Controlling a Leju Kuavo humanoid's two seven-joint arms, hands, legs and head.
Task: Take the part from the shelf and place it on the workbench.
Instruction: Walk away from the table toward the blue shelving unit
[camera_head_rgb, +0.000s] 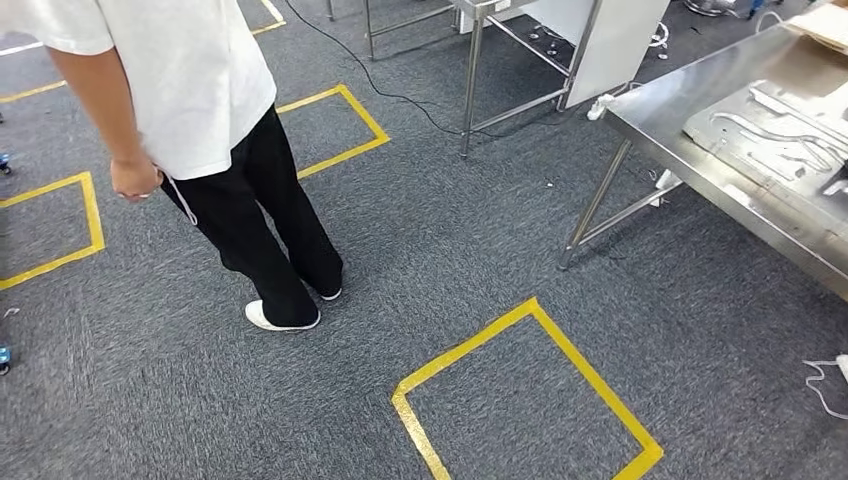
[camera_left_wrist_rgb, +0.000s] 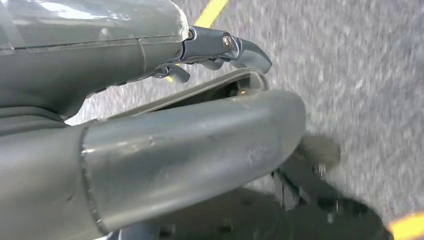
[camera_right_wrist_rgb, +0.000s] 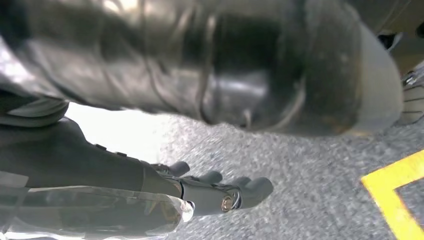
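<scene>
A steel workbench (camera_head_rgb: 672, 128) stands at the right of the head view, with a flat pressed sheet-metal part (camera_head_rgb: 775, 135) lying on it. In the left wrist view my left hand (camera_left_wrist_rgb: 150, 125) hangs over grey carpet, its thick thumb in front and its fingers (camera_left_wrist_rgb: 225, 47) stretched out, with nothing in it. My right hand (camera_right_wrist_rgb: 200, 192) hangs over the carpet too, in the right wrist view. Its dark fingers are straight and apart from the big dark thumb (camera_right_wrist_rgb: 250, 65), and nothing lies between them.
A person (camera_head_rgb: 190, 90) in a white shirt and black trousers stands on the carpet at the left. A yellow tape square (camera_head_rgb: 520, 400) marks the floor just ahead, with others further left. Behind are a steel table frame (camera_head_rgb: 472, 70) and a white panel (camera_head_rgb: 612, 40). A cable (camera_head_rgb: 825, 385) lies at the right.
</scene>
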